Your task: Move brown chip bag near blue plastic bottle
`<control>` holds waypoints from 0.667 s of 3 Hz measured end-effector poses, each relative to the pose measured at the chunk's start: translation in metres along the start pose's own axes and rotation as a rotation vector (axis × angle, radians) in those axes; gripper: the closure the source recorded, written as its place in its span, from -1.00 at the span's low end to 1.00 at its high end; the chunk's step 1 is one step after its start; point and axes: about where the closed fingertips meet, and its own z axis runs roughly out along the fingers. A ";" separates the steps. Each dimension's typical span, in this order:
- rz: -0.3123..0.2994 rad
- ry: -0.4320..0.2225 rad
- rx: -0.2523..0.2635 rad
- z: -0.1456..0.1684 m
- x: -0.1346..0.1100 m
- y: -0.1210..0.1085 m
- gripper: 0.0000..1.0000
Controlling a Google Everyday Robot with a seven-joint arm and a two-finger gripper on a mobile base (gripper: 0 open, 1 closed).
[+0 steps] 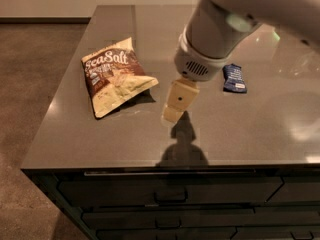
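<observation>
The brown chip bag [114,77], brown and cream-yellow with white "Sea Salt" lettering, lies flat on the left part of the grey counter [235,129]. My gripper [175,103] hangs from the large white arm [220,29] just right of the bag's lower right corner, a little above the counter and apart from the bag. It holds nothing that I can see. The blue plastic bottle is hidden behind the arm.
A small dark blue striped packet [234,78] lies to the right of the gripper. The counter's front edge [150,168] is close below, with dark drawers [170,196] beneath it. Brown floor lies to the left.
</observation>
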 end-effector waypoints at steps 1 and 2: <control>0.009 -0.018 -0.007 0.032 -0.032 -0.002 -1.00; 0.029 -0.045 -0.007 0.069 -0.072 -0.020 -1.00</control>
